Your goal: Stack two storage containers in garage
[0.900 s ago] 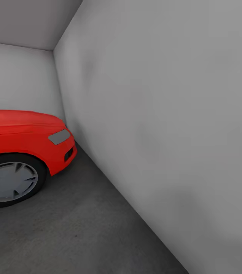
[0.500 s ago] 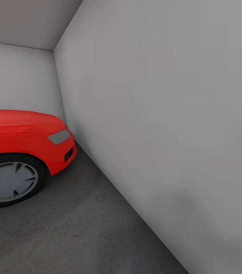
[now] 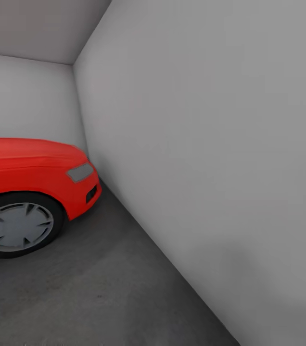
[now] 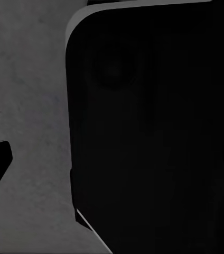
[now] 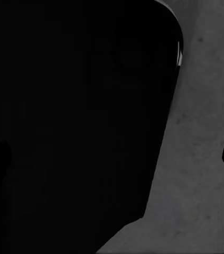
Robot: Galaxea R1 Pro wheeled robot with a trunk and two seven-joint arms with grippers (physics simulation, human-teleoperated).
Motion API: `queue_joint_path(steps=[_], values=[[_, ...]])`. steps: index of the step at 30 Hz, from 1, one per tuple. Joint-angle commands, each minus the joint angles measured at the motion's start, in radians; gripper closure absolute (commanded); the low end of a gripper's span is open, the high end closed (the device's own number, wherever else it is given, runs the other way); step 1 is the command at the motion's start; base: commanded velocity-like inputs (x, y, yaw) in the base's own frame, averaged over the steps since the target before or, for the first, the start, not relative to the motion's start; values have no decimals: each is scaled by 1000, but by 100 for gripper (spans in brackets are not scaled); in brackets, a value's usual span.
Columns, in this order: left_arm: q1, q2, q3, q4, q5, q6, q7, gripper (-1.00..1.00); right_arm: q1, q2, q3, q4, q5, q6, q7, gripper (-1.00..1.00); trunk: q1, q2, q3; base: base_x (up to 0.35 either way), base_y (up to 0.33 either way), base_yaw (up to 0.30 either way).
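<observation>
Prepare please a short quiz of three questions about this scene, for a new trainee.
1. True or false: the red car touches the wall on its right.
2. What lies under the car's front wheel? A) light wood planks B) dark grey concrete floor C) carpet
3. Fill in: the wheel's hub cap is ____ in colour.

Key:
1. False: a strip of floor separates them.
2. B
3. Silver-grey.
</observation>
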Motion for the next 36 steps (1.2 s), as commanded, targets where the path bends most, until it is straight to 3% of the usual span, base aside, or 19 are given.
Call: queue_joint_path(steps=[1,3,4,36], values=[[0,0,0,-1,0,-1,0,-100,0,0,11,0,1,-3,0,-100,0,0,-1,0,0,251],[0,0,0,-1,0,-1,0,-100,0,0,22,0,1,-3,0,-100,0,0,-1,0,0,262],[0,0,0,-1,0,-1,0,-100,0,0,361,0,-1,-3,0,-100,0,0,-1,0,0,268],[0,0,0,-1,0,-1,0,-100,0,0,361,0,-9,-3,-2,-100,0,0,-1,0,0,274]])
